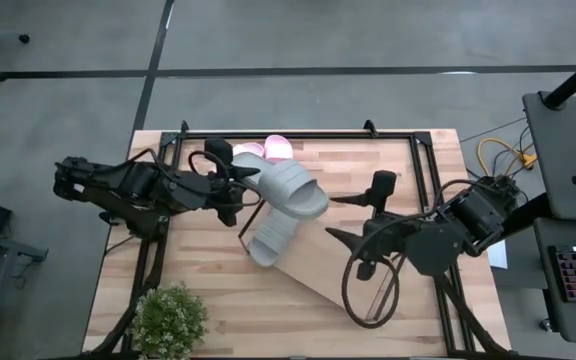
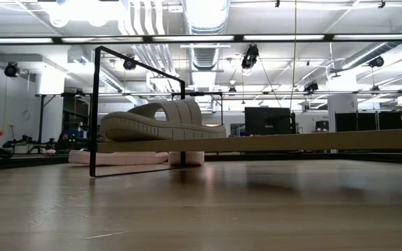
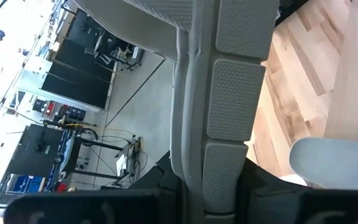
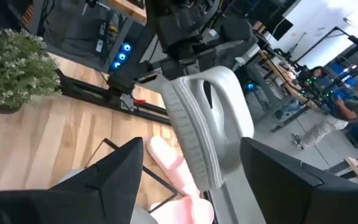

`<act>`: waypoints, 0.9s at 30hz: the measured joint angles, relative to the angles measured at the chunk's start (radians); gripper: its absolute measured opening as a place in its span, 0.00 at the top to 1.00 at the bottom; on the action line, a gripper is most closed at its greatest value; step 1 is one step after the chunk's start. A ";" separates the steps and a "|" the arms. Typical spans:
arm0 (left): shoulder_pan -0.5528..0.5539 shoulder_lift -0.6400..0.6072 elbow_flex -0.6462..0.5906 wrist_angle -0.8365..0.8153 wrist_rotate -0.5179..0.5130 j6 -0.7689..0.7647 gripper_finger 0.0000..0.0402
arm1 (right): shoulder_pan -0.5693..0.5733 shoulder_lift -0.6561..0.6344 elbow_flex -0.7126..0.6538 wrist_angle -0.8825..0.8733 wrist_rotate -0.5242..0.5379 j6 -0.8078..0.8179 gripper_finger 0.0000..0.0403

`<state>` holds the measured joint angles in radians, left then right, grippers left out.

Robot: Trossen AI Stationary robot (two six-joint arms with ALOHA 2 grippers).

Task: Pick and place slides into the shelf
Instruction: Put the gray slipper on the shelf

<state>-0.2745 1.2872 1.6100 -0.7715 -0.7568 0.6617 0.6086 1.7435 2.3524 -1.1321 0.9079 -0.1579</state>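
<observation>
My left gripper is shut on a grey slide, held over the table's middle. The second grey slide lies sole down on the left end of the shelf, a light board set slantwise with a dark wire frame at its near end. The pink slides lie on the table near the far edge. My right gripper is open, level, just right of the held slide, touching nothing. The low view shows a grey slide at board level and a pink slide behind. My left gripper pinches the grey slide by the end of its sole nearest the arm, coming level from the table's left, fingers along its length. The slide is held roughly sole down, its tread pads showing, strap toward the right arm. It looks lifted clear.
A potted plant stands at the table's near left corner. Black frame rails run along the far edge and both sides. The shelf's near right part is bare wood. Desks and cables stand beyond the right edge.
</observation>
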 joint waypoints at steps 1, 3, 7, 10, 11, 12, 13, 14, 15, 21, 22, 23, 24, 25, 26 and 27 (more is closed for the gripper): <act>0.000 0.005 0.000 0.010 0.000 0.000 0.90 | 0.000 0.000 0.000 0.001 -0.002 -0.003 0.36; 0.005 0.012 0.000 0.029 0.000 0.000 0.90 | 0.000 0.000 0.000 0.002 -0.004 -0.016 0.36; 0.011 0.016 0.000 0.030 0.003 0.000 0.90 | 0.000 0.011 0.000 0.008 -0.036 -0.034 0.36; 0.019 0.019 0.000 0.029 0.004 0.000 0.90 | -0.006 0.020 0.000 0.008 -0.028 -0.042 0.36; 0.019 0.019 0.000 0.029 0.004 0.000 0.90 | -0.008 0.021 0.000 0.008 -0.024 -0.044 0.36; 0.019 0.019 0.000 0.029 0.007 0.000 0.90 | -0.014 0.021 0.000 0.012 -0.024 -0.045 0.37; 0.020 0.019 0.000 0.029 0.013 0.000 0.90 | -0.020 0.020 0.000 0.013 -0.024 -0.045 0.37; 0.020 0.019 0.000 0.028 0.015 -0.001 0.90 | -0.027 0.019 0.000 0.013 -0.024 -0.044 0.38; 0.020 0.019 0.000 0.026 0.015 -0.001 0.90 | -0.034 0.019 0.000 0.012 -0.020 -0.044 0.38; 0.021 0.019 0.000 0.029 0.015 -0.002 0.90 | -0.054 0.010 0.000 0.044 -0.005 -0.055 0.40; 0.022 0.019 0.000 0.028 0.015 -0.003 0.90 | -0.055 0.010 0.000 0.045 -0.004 -0.059 0.40; 0.023 0.019 0.000 0.027 0.015 -0.002 0.90 | -0.055 0.010 0.000 0.047 -0.001 -0.065 0.40; 0.025 0.018 0.000 0.025 0.016 -0.002 0.90 | -0.055 0.010 0.000 0.049 -0.001 -0.068 0.40; 0.026 0.018 0.000 0.024 0.017 -0.002 0.90 | -0.055 0.011 0.000 0.054 0.000 -0.069 0.40; 0.026 0.017 0.000 0.024 0.017 -0.002 0.90 | -0.056 0.011 0.000 0.057 0.001 -0.069 0.40; 0.026 0.017 0.000 0.024 0.018 -0.002 0.90 | -0.057 0.011 0.000 0.060 0.001 -0.069 0.40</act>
<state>-0.2485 1.3045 1.6104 -0.7471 -0.7390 0.6595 0.5514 1.7550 2.3524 -1.0726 0.9092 -0.2268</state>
